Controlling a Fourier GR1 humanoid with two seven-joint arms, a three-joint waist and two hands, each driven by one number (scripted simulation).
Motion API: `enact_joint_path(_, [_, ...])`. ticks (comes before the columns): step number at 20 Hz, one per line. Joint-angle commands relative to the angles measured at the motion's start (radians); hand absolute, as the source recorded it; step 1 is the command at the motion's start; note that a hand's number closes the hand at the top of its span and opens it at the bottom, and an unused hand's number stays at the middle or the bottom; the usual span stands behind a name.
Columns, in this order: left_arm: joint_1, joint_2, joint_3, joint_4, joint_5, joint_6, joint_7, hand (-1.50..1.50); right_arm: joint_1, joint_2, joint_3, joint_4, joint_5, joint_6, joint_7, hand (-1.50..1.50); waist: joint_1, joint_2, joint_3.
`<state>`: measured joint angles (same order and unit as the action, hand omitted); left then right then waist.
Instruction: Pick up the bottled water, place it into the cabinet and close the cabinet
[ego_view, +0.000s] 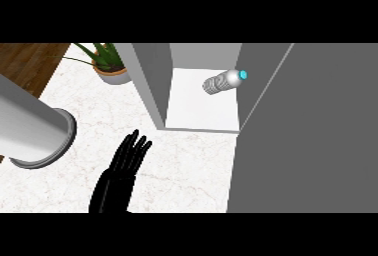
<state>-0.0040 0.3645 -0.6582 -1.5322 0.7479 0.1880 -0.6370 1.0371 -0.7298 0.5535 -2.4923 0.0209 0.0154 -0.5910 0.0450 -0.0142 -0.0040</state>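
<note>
Head view: ribbed, blue-capped bottled water (222, 81), seemingly tilted.

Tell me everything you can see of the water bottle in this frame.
The water bottle is a small ribbed bottle, clear to grey like plastic, with a bright blue cap pointing up and right. It appears to lie tilted on its side on the white floor of the open cabinet, toward the back right, near the open grey door. No hand touches it.

White marble counter (184, 165) fills the lower middle; dark wood floor (26, 62), perhaps, shows upper left beside a potted plant (109, 65).
</note>
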Motion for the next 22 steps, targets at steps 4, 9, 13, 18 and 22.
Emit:
enact_joint_path(4, [0.154, 0.191, 0.052, -0.149, 0.027, -0.118, -0.056, -1.50, -0.115, -0.146, 0.041, -0.142, 0.200, 0.060, 0.099, 1.50, 0.022, 0.001, -0.004])
enact_joint_path(9, [0.260, 0.308, 0.149, -0.136, 0.074, -0.237, -0.148, -1.50, -0.204, -0.146, 0.118, -0.185, 0.175, 0.046, 0.173, 1.50, 0.027, 0.009, -0.006])
enact_joint_path(13, [0.322, 0.384, 0.192, -0.176, 0.102, -0.304, -0.172, -1.50, -0.273, -0.136, 0.179, -0.205, 0.131, 0.035, 0.281, 1.50, 0.035, 0.015, -0.006])
enact_joint_path(18, [0.362, 0.447, 0.234, -0.172, 0.123, -0.388, -0.195, -1.50, -0.413, -0.073, 0.247, -0.156, 0.061, 0.035, 0.404, 1.50, 0.055, 0.026, -0.006])
enact_joint_path(22, [0.364, 0.486, 0.252, -0.149, 0.122, -0.441, -0.200, -1.50, -0.566, -0.084, 0.217, -0.144, 0.033, 0.082, 0.457, 1.50, 0.096, 0.036, -0.010])
